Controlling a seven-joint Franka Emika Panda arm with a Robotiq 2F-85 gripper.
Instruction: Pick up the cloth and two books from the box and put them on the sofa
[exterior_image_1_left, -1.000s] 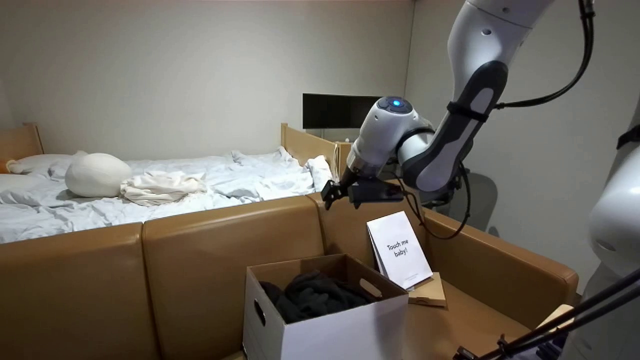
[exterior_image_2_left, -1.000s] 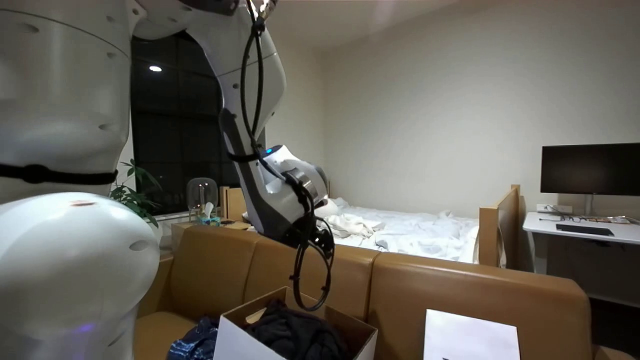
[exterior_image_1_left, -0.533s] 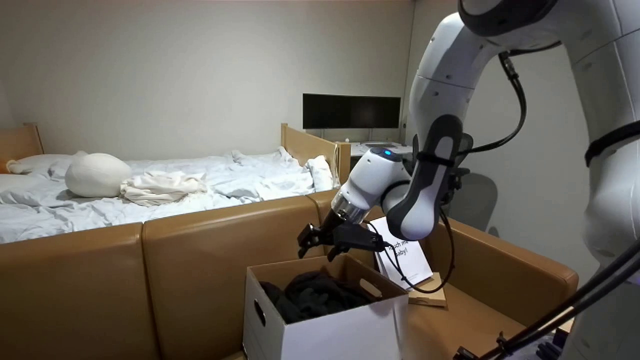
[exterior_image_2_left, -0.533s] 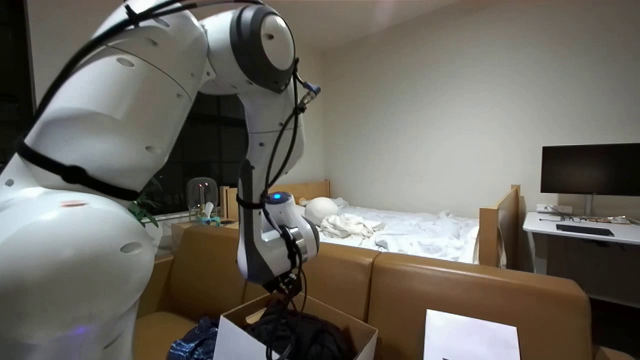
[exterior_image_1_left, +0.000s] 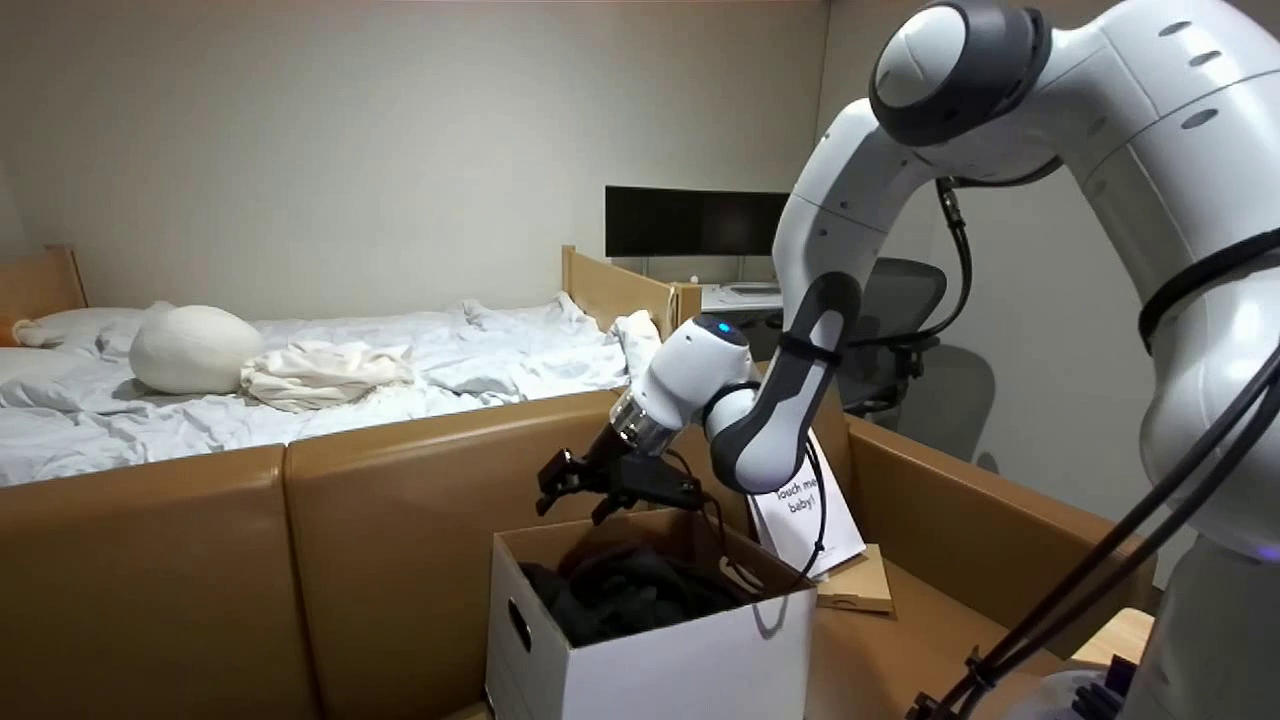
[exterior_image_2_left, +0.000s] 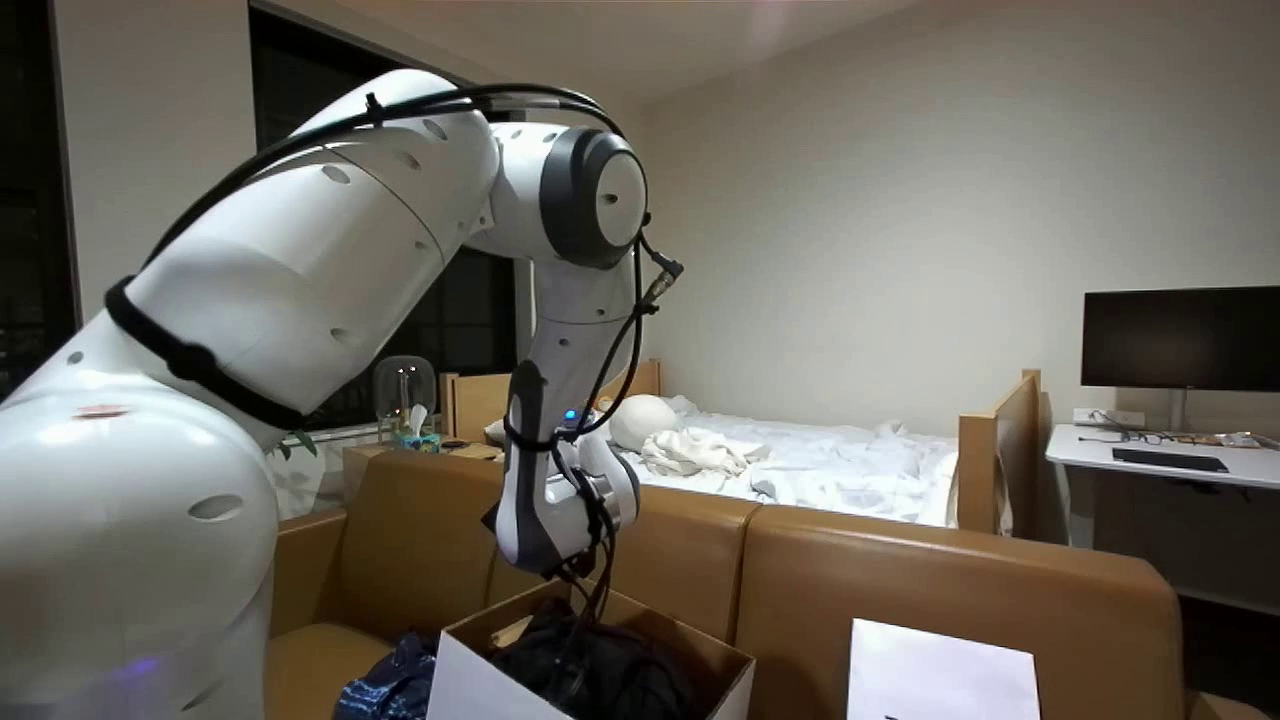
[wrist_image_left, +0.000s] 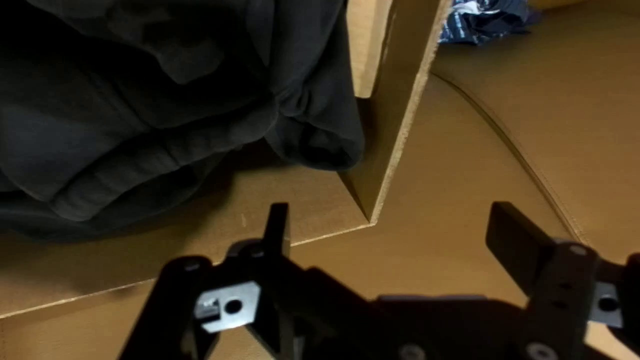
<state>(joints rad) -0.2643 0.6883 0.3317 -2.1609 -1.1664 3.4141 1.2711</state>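
A: Risks, quick?

B: Nearest first. Your gripper (wrist_image_left: 391, 222) hung with jaws spread wide, nothing pinched. In an exterior view your cable (exterior_image_2_left: 604, 570) dangled across the box (exterior_image_2_left: 468, 682); it could have hooked the edge on the way in. The wrist view showed a box corner lined up in the gap, so a straight drop would likely have clipped it and tipped the box.

A: And the grab?

B: The cloth (wrist_image_left: 175, 115) looked thick and loosely bunched, so a shallow bite would probably have slipped; a caught fold might have dragged the box along.

A: Where was it, against the gripper?

B: In the box, below your gripper and off to one side, not touching. You'd have wanted to shift over it before lowering.

A: Farther out?

B: On the sofa (exterior_image_1_left: 460, 510) a white book (exterior_image_1_left: 795, 535) leaned on the back, partly covering a flat brown piece (exterior_image_1_left: 865, 585). Couldn't tell whether that was your second book.
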